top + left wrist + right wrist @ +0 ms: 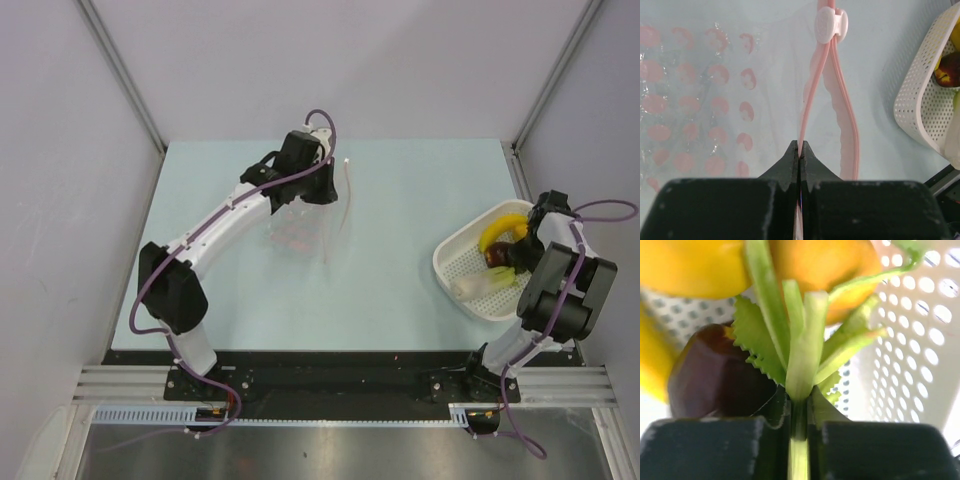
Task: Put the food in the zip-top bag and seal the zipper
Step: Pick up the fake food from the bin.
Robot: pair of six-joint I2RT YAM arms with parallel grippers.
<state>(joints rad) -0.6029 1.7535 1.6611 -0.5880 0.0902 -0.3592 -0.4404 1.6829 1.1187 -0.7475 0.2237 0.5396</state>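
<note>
My left pincer (799,146) pinches one zipper (811,97) lip to hold the zip-top bag (715,100) open. My right pincer (799,396) clamps the leek (802,352) by its leaves, ready to lift.

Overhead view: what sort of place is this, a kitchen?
Probably a robot test booth, not a kitchen: left arm and right arm bolted to a metal rail, plain grey walls around a pale table, just a basket of food and a clear bag.
</note>
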